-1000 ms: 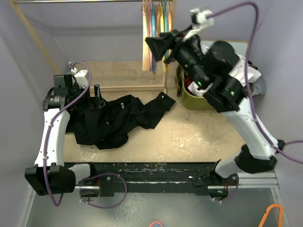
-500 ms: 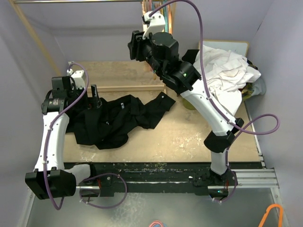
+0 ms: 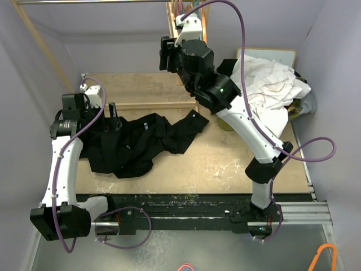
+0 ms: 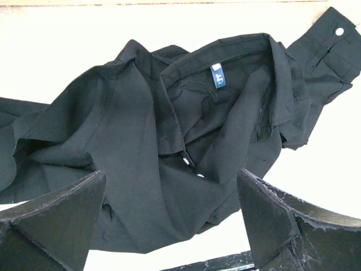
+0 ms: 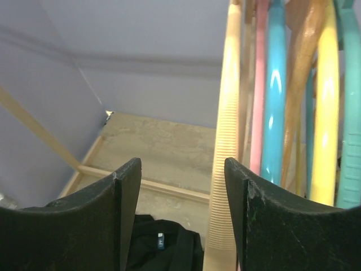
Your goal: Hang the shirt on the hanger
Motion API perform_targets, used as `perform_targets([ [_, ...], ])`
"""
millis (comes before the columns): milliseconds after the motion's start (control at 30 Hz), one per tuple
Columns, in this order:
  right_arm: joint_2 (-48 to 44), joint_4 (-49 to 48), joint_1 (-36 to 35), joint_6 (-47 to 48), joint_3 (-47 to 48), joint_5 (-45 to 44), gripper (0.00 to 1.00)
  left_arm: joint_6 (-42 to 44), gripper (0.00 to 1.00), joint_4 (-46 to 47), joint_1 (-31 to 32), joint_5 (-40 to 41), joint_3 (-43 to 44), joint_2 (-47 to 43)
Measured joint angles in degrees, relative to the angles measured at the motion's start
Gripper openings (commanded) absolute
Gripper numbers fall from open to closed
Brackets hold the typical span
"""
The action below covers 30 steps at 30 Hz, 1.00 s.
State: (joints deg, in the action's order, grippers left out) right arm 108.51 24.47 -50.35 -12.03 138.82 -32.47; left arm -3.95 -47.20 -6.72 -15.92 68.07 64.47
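Shirt (image 3: 135,144), black and crumpled, lies on the left part of the sandy-beige worktop (image 3: 225,164), collar open and one cuffed sleeve flung toward the middle. Pale lilac walls (image 3: 113,51) close the space in, and a wooden frame (image 3: 146,104) stands at the back. A white cloth (image 3: 271,79) is heaped at the right. The left fingers (image 4: 56,220) hover spread wide over the shirt, gripping nothing. The right fingers (image 5: 84,226) are raised and parted, empty. The cream hanger (image 5: 224,141) hangs ahead at the gap's right edge, beside the coloured hangers (image 5: 273,113).
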Motion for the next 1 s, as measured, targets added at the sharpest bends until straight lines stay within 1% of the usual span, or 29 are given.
perform_targets([
  [300,0.0,0.1,0.0,2.8,0.0,-4.7,0.68,0.0,0.99,0.0,0.0,-0.1,-0.5,-0.5],
  [400,0.0,0.1,0.0,3.6,-0.1,-5.7,0.66,0.0,0.99,0.0,0.0,-0.2,-0.5,-0.5],
  [433,0.0,0.1,0.0,3.8,-0.1,-5.8,0.63,0.0,0.99,0.0,0.0,-0.2,-0.5,-0.5],
  [500,0.0,0.1,0.0,4.2,-0.1,-6.0,0.53,0.0,0.99,0.0,0.0,-0.2,-0.5,-0.5],
  [633,0.0,0.0,0.2,5.0,-0.3,-6.0,0.24,0.0,0.99,0.0,0.0,-0.2,-0.5,-0.5],
  [767,0.0,-0.1,0.2,5.3,-0.4,-5.8,0.00,0.1,0.99,0.2,0.0,-0.3,-0.9,-0.6],
  [1000,-0.9,-1.6,0.2,7.8,-2.2,-5.6,0.00,0.1,0.99,0.4,0.0,-0.7,-1.4,-0.6],
])
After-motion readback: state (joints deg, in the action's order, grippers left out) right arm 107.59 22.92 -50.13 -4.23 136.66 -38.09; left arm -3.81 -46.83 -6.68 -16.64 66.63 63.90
